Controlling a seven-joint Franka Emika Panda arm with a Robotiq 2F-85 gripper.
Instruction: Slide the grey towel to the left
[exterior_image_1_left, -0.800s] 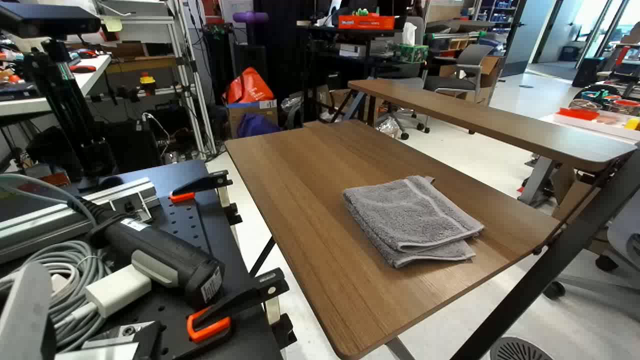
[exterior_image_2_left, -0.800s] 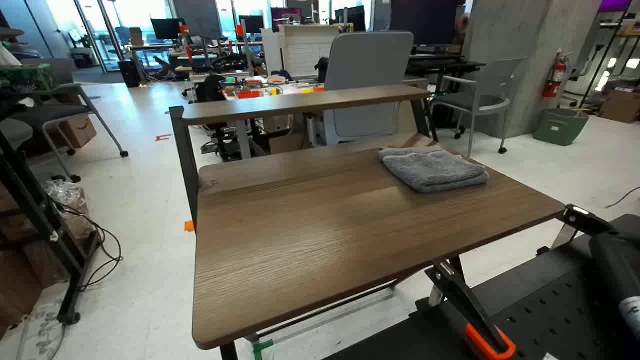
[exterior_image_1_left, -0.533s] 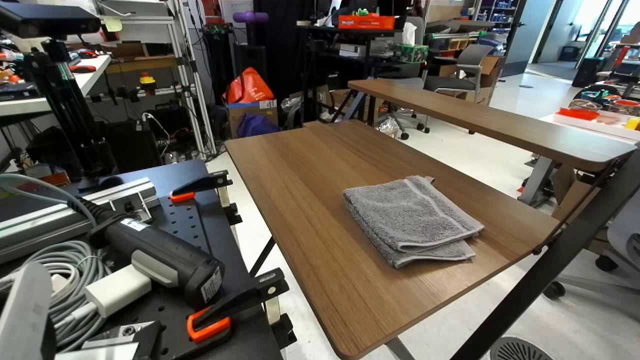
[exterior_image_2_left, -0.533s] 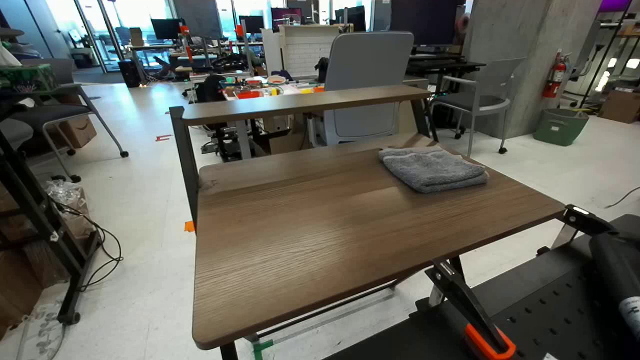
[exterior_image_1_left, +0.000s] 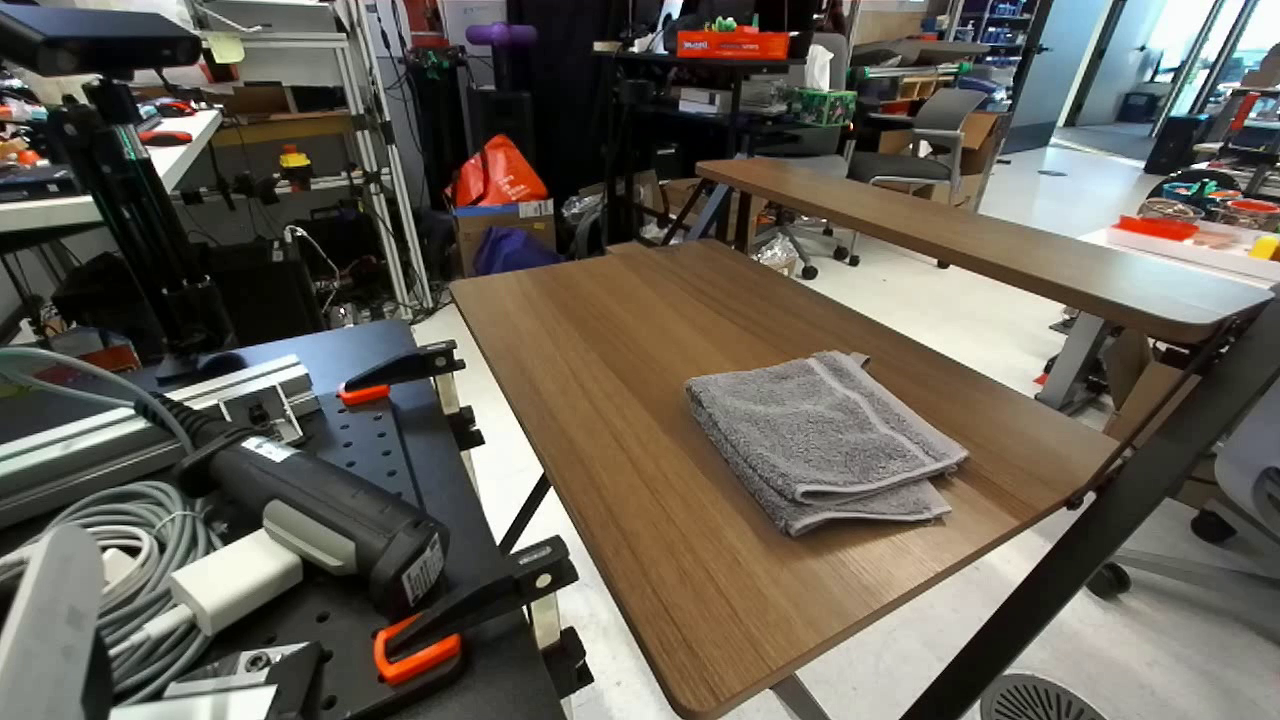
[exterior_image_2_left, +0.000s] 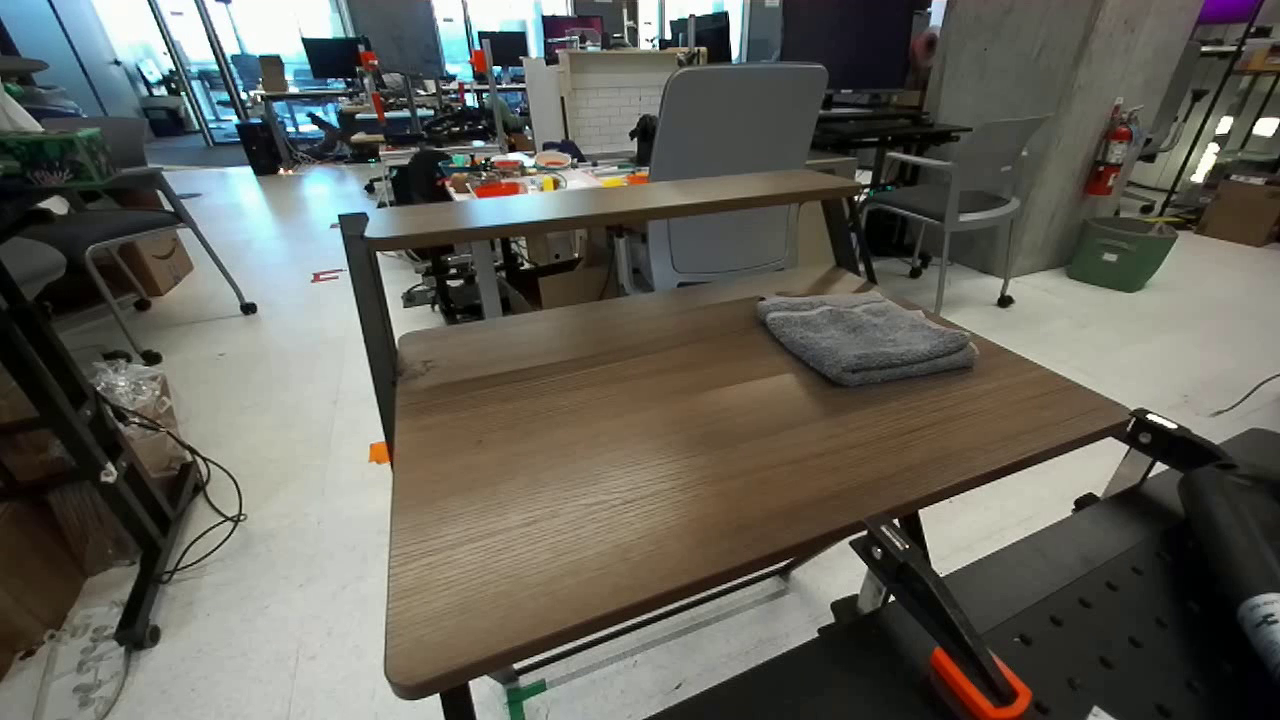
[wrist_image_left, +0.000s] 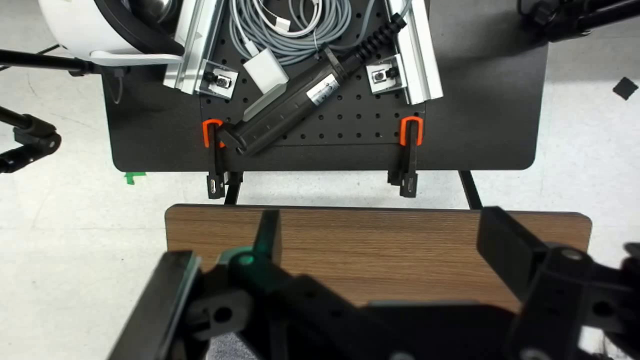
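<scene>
The grey towel (exterior_image_1_left: 820, 435) lies folded in layers on the brown wooden tabletop (exterior_image_1_left: 610, 370). In an exterior view the towel (exterior_image_2_left: 868, 338) sits towards the tabletop's (exterior_image_2_left: 600, 470) back right. My gripper (wrist_image_left: 381, 227) shows only in the wrist view, where its two dark fingers stand wide apart with nothing between them. Below the fingers is the wooden tabletop (wrist_image_left: 380, 260). A small piece of the towel (wrist_image_left: 227, 348) shows at the bottom edge there, and my gripper's body hides the rest. The gripper is apart from the towel.
A raised wooden shelf (exterior_image_2_left: 610, 212) runs along the table's back edge on dark posts. A black bench (wrist_image_left: 480, 135) stands in front, across a narrow gap. It carries orange-tipped clamps (wrist_image_left: 410, 150), a black cylindrical tool (wrist_image_left: 295, 107) and coiled cable (wrist_image_left: 295, 40). A grey chair (exterior_image_2_left: 735, 170) stands behind the shelf.
</scene>
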